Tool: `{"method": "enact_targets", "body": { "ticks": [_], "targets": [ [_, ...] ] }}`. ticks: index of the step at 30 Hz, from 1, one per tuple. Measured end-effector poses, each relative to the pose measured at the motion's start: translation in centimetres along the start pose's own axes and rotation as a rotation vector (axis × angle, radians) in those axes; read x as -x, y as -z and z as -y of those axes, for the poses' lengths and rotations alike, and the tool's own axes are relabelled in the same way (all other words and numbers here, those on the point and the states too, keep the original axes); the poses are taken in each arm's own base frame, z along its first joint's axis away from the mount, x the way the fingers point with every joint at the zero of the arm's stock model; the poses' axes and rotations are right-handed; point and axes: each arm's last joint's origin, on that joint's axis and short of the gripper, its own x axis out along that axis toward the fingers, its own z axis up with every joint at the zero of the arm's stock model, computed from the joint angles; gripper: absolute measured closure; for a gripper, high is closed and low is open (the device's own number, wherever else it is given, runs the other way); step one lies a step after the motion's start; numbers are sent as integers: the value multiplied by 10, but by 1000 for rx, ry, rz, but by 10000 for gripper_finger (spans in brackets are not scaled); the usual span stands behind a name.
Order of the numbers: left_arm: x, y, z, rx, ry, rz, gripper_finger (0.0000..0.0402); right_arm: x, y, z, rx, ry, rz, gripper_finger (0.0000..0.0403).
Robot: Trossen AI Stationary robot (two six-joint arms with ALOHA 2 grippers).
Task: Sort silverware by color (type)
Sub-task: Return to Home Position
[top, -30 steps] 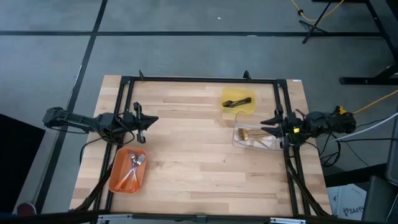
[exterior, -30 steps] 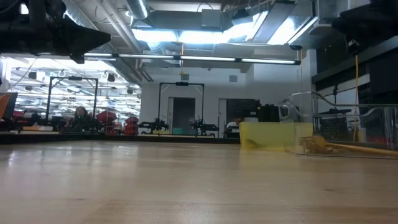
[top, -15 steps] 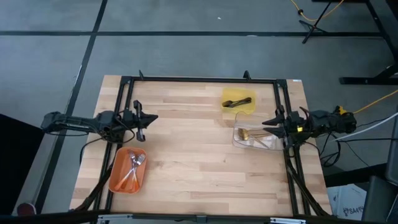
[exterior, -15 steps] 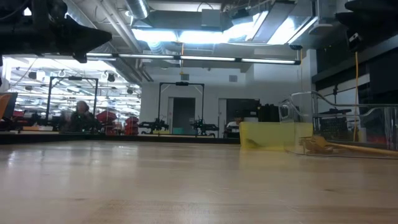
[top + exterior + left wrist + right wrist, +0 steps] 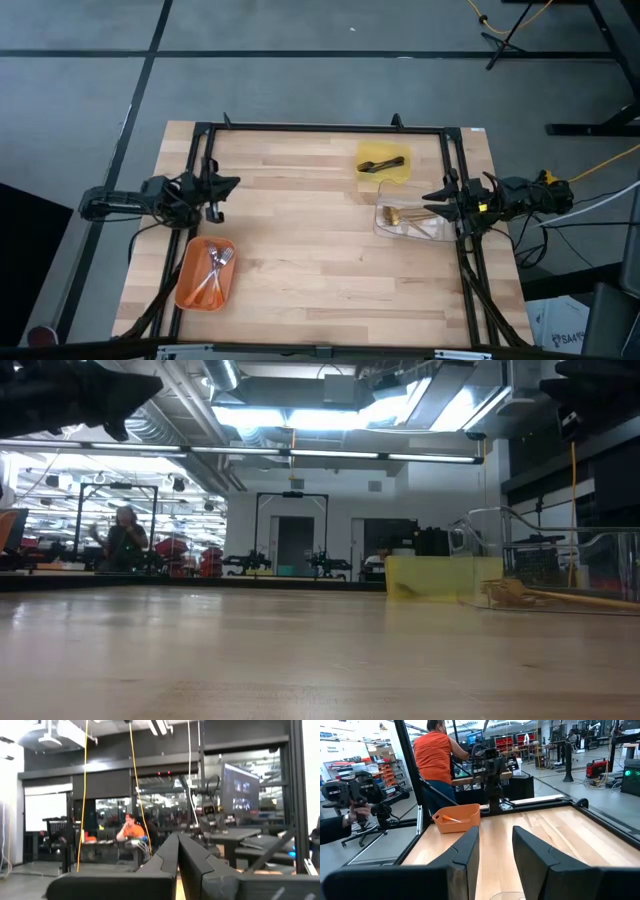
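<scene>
Your orange-handled forks [image 5: 213,270] lie in the orange tray [image 5: 186,290], at 8 o'clock on the table [image 5: 300,260]. The dark pieces [image 5: 384,163] are in the yellow tray [image 5: 400,176] at 1 o'clock. The gold pieces [image 5: 400,215] are in the clear tray [image 5: 385,231] at 3 o'clock. There are three trays, one of each colour. Each holds a few pieces, lying too close together to count.

In the last second the left claw [image 5: 232,183] has pulled back toward 9 o'clock, pinched closed and empty. The right claw [image 5: 430,198] waits at 3 o'clock, a little open, holding nothing. I think the sorting is done and the arms are going home.
</scene>
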Motion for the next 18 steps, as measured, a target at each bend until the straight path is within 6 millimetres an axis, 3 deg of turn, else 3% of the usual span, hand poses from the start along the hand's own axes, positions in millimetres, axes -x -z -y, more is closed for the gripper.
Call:
{"method": "enact_targets", "body": {
  "ticks": [11,18],
  "targets": [
    [1,0,1,-9,38,-27,398,0,0,0,-1,0,-2,295],
    [3,16,3,-22,70,-193,398,-4,8,1,2,13,-9,295]
  ]
}}
